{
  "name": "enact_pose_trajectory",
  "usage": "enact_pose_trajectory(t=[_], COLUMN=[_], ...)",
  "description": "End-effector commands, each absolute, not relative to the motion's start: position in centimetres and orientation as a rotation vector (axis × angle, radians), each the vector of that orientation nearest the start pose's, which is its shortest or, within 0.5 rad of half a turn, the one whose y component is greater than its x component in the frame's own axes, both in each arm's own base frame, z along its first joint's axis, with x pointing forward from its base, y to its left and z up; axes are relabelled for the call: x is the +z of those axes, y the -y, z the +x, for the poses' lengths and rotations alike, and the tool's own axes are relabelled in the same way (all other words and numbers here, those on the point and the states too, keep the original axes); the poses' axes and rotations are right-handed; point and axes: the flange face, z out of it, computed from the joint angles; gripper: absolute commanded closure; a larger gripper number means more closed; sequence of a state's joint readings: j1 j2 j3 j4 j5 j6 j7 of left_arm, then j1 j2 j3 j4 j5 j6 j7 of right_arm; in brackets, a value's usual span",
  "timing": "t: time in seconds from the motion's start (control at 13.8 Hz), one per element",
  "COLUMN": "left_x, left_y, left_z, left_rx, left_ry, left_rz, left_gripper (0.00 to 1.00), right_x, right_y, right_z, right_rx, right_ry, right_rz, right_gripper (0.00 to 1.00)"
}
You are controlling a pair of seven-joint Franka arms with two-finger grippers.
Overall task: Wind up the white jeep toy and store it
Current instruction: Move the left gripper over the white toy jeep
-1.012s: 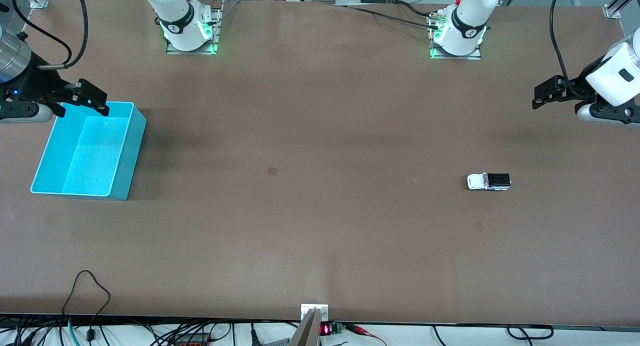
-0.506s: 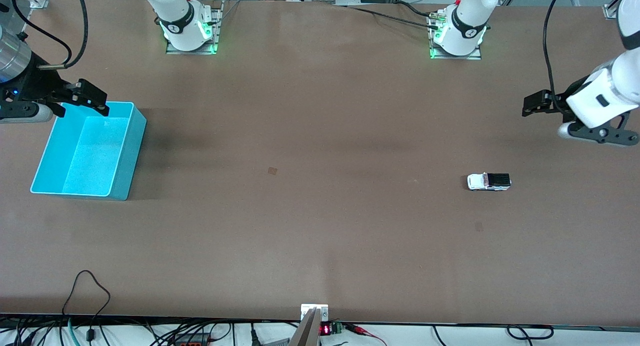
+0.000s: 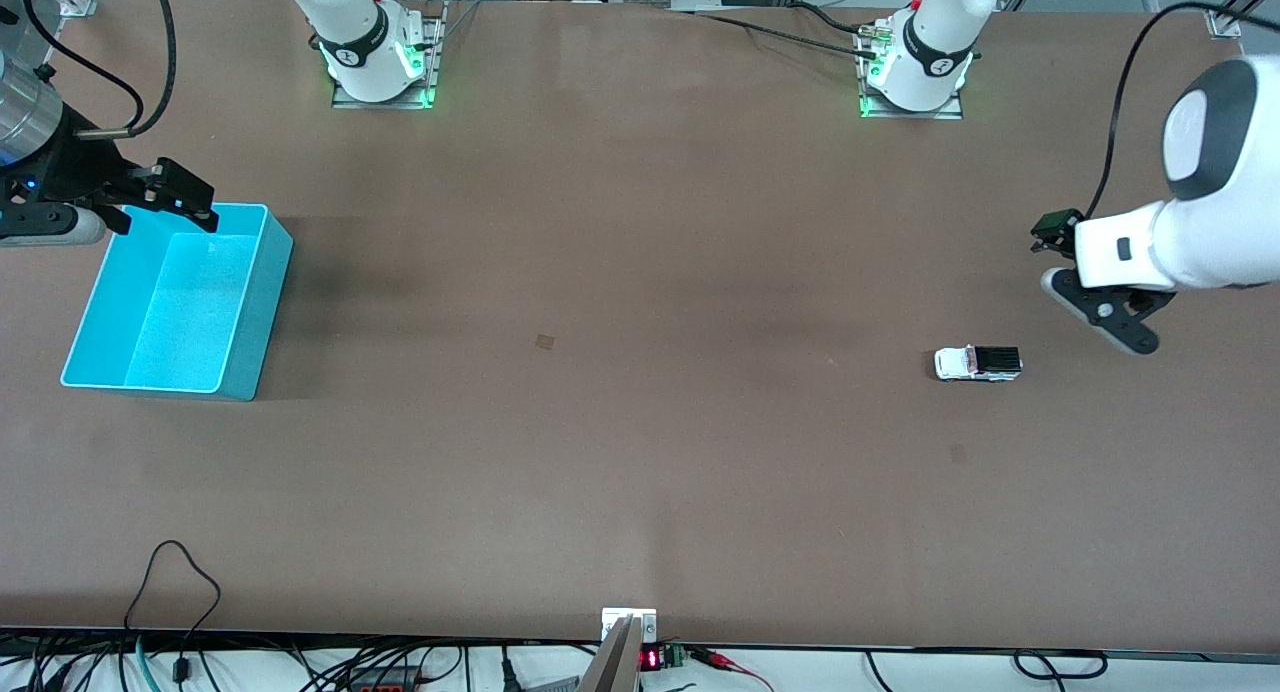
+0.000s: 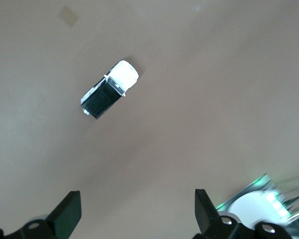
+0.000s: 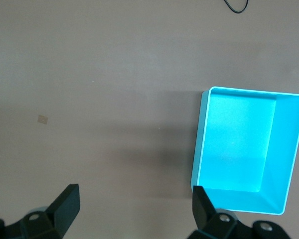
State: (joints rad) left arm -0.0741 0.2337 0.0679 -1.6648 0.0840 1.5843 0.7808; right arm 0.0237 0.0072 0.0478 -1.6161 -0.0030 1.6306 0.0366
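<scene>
We see the table [image 3: 640, 422], largely bare, then the cyan bin [image 3: 175, 307] standing open-topped at the right arm's end, presumably as the store for the toy. The right gripper [image 3: 165, 197] waits over the bin's rim, fingers spread wide and holding nothing. The left gripper [image 3: 1060, 234] hangs over bare table just beside the white jeep toy [image 3: 978, 363], likewise wide open and empty, which we judge to be the approach for a first grasp. The jeep rests on its wheels at the left arm's end, well apart from the bin. The left wrist view alone shows the jeep [image 4: 109, 96] ahead of the parted fingertips [image 4: 67, 214]; the right wrist view alone shows the bin's empty interior [image 5: 244, 149].
</scene>
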Motion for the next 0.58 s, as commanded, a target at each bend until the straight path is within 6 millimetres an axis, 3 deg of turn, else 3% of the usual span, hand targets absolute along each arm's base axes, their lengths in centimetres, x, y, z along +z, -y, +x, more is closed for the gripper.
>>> enact_pose_trajectory(t=[0.0,0.29,0.51], left_x=[41.6,34.7,30.7], left_y=[-1.6,-1.4,-1.6], left_z=[59.9,59.6,58.3], left_rx=[0.514,0.304,0.219], left_ry=[-1.536,-2.040,-2.139], left_rz=[-2.730,-2.367,-2.234], left_gripper=[0.00,0.00,0.00], right_x=[60.6,60.6,60.6], right_y=[-3.7,-3.8,-3.7], right_z=[55.4,55.4,55.5], right_rx=[-0.022,-0.024,-0.024], right_ry=[0.063,0.065,0.062], right_rz=[-3.139,-3.139,-3.139], right_gripper=[0.00,0.00,0.00])
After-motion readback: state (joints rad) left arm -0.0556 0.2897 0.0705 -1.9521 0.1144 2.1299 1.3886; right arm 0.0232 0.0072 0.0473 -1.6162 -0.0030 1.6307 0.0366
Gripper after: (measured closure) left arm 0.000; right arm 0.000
